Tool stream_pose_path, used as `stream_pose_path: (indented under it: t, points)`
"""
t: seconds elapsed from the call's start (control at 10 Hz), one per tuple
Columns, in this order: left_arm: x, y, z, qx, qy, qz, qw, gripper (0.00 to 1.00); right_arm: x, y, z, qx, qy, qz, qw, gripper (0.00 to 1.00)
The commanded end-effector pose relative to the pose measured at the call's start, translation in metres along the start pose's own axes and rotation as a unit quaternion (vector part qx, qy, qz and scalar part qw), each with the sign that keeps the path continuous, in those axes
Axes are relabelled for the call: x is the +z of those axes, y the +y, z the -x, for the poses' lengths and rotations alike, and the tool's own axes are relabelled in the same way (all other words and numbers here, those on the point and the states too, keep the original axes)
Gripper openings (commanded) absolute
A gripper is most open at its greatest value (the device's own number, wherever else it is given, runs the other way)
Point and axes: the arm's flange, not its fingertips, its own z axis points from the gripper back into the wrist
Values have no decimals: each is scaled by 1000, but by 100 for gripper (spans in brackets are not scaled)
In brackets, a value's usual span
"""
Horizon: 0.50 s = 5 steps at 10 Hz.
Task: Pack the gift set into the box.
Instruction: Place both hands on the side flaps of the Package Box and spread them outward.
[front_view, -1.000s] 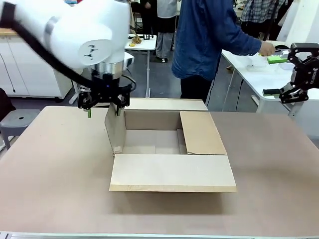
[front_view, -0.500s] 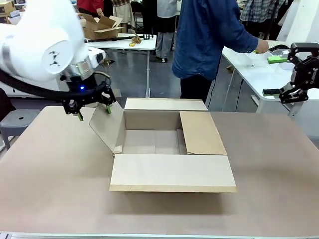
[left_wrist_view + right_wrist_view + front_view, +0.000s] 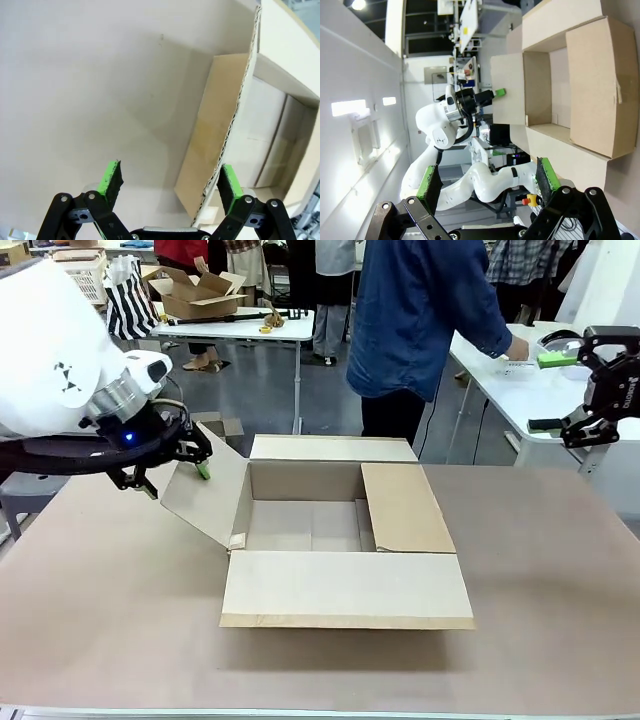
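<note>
Box sits mid-table, open; right flap folded inward, hiding part of floor from me. Left gripper fingers spread, straddling tilted left flap; contact I can't tell. Right gripper spread, empty, well off right.

fingers spread | box flap edge between, possibly touching one
</note>
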Motion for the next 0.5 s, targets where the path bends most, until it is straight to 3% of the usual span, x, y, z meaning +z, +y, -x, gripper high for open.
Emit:
stream_pose_path:
  t: [0.0,0.1,0.4]
  points:
    - [-2,25,1,-5,8,54,998,100,-1,0,-1,14,0,-6,1000,100]
    - [0,0,0,0,0,0,1000,100,-1,0,-1,14,0,-6,1000,100]
    - [0,0,0,0,0,0,1000,100,-1,0,-1,14,0,-6,1000,100]
